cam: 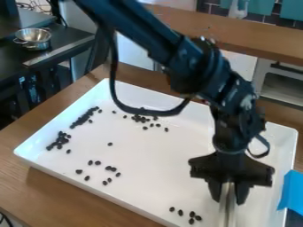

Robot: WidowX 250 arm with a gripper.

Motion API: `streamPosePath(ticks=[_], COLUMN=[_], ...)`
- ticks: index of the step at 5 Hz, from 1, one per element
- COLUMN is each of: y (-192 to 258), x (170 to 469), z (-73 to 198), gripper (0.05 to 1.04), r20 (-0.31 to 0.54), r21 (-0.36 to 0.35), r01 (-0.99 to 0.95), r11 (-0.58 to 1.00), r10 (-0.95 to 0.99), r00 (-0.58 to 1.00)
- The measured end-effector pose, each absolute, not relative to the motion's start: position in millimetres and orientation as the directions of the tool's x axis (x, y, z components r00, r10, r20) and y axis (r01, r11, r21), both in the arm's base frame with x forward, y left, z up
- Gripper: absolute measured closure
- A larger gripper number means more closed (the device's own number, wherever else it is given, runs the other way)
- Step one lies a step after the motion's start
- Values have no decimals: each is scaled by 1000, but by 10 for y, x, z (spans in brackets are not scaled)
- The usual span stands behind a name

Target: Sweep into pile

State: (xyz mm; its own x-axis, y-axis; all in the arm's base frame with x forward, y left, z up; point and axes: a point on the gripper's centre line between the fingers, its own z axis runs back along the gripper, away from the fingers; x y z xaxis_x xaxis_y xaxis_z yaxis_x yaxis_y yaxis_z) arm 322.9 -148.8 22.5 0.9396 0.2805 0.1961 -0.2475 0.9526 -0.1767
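Observation:
The gripper [228, 193] hangs over the right front part of the white tray [195, 155], shut on a pale, upright sweeping tool [227, 213] whose lower end runs out of the view. Black beans lie scattered in the tray. One cluster [192, 215] is just left of the tool near the front edge. A dense group [59, 140] and an elongated one [83, 118] lie at the left. More beans [141, 119] sit at the back middle, and a loose group [109, 169] lies at the front left.
The tray's raised rim surrounds the beans on a wooden table [71, 195]. A blue object [292, 190] stands at the tray's right edge. A metal colander [33, 38] rests on a dark counter at the back left. The arm's cable loops low over the back beans.

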Motion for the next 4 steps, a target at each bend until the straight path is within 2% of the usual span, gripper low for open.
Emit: streamPosePath(ticks=[2,4], y=[-1375,-831], x=[3204,3105], z=[150,138], gripper=[702,702], r20=[271,278], r21=[-156,-83], r01=[-217,-175], r11=[964,981], r10=[253,192], r00=[929,941])
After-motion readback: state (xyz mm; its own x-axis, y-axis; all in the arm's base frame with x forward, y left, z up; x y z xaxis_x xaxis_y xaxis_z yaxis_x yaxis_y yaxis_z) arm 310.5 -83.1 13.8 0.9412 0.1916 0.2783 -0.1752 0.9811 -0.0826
